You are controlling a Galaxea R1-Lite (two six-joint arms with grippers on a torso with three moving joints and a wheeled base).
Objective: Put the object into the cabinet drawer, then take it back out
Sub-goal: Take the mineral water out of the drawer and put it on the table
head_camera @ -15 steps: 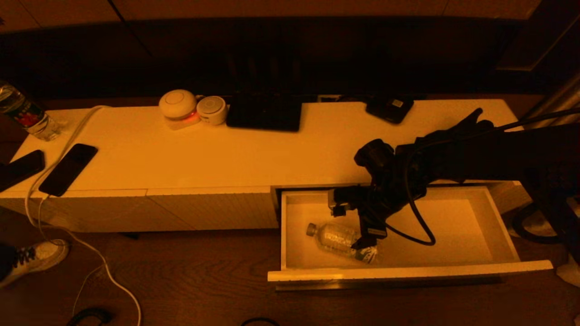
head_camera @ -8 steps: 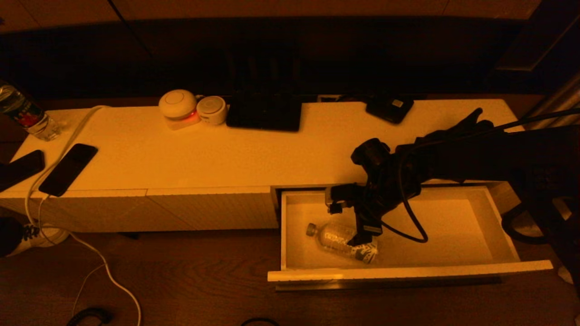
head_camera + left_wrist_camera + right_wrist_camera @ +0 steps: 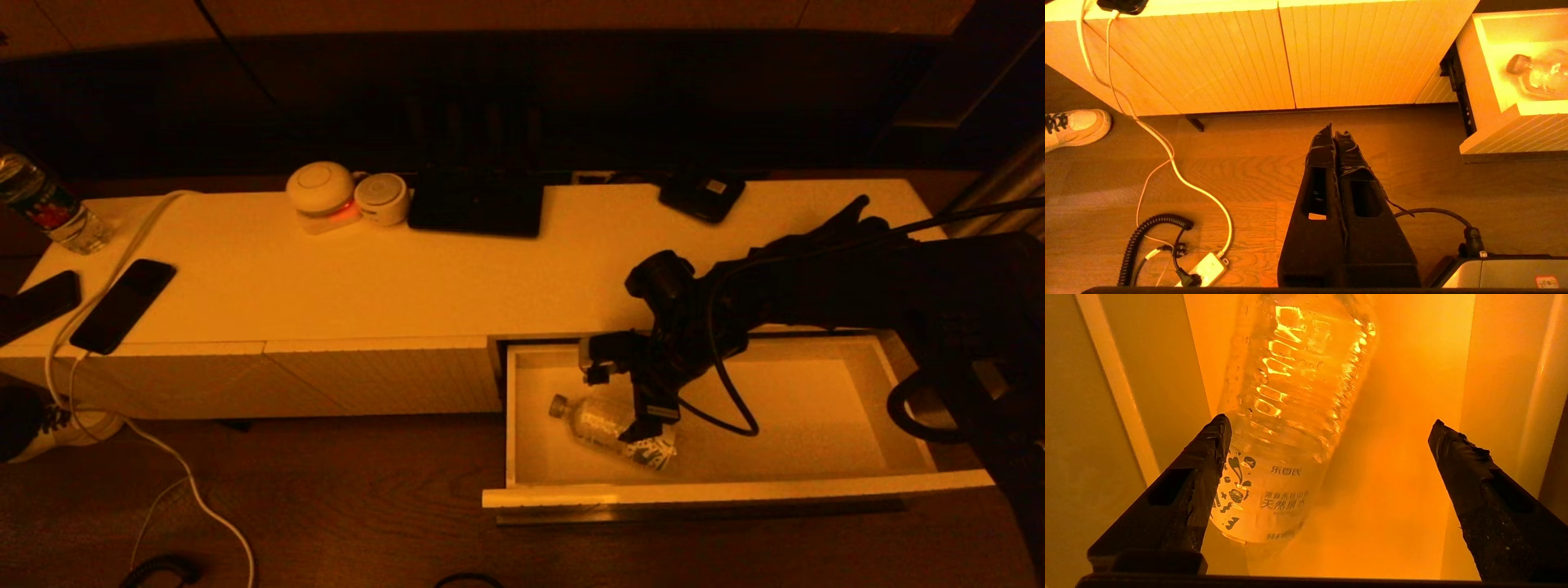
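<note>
One bottle lies on its side in the open drawer, toward its left end, cap pointing at the left wall, label end nearer the drawer front. So the put-in half looks done — bottle is down on the drawer floor and nothing is gripping it.

Right hand hangs inside the drawer right over the bottle's label end, fingers wide apart. In the right wrist view one finger sits at the edge of the bottle, looks touching or just beside it, can't tell which; the other finger is well apart from it over bare drawer floor. Bottle is off-centre between the fingers.

Step in hand, my read: between release and re-grasp — either finishing the drop or lining up to take the bottle back out.

Next move calls for: shift the hand sideways so the bottle sits in the middle of the gap, drop low enough for both fingers to straddle the body, then close and lift clear of the drawer walls. Bottle is round and lying loose, so a one-sided nudge could roll it.

Left hand is parked low over the floor in front of the cabinet, fingers together, holding nothing.
</note>
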